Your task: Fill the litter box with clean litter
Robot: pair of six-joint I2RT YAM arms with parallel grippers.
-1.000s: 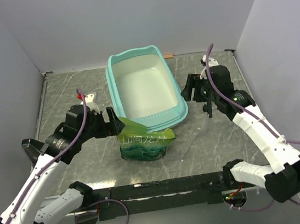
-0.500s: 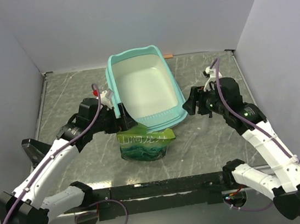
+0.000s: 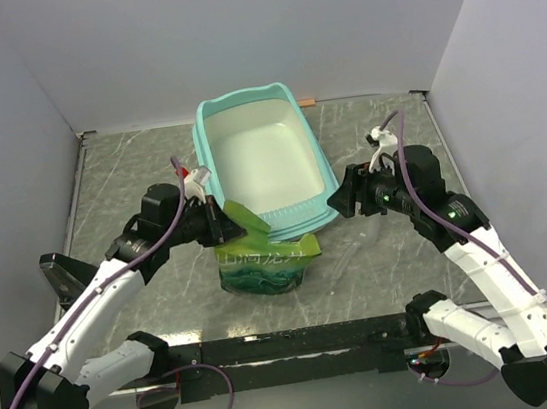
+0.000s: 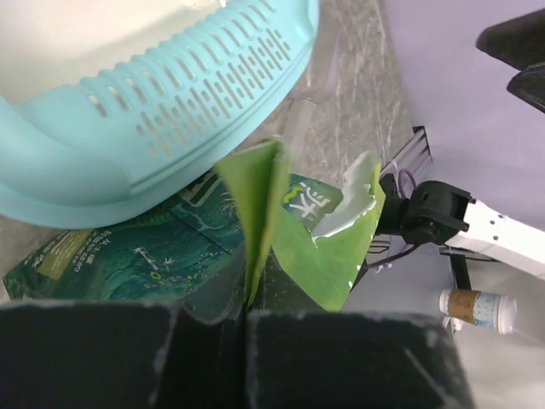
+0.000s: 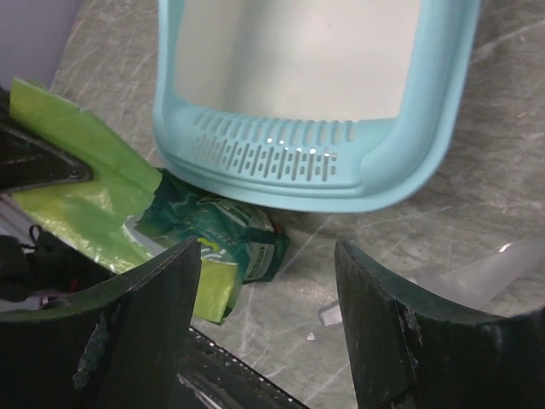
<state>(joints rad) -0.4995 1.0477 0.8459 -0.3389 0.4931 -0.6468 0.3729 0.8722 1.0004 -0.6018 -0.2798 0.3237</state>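
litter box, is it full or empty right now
Empty. The litter box shows a bare whitish inside in the top and right wrist views; nothing lies in it.

- Litter box point(image 4: 128, 162): left wrist view, cropped at 12 and 9 o'clock, far end out of frame.
- Green bag point(image 4: 128, 256): one end hidden under the box rim. Its near part at 6 o'clock is behind the left gripper point(image 4: 247, 313). Contents hidden. In the top view the print is partly readable.
- Clear plastic piece point(image 5: 502, 264): right wrist view, 4 o'clock, cropped by the edge, kind unclear.
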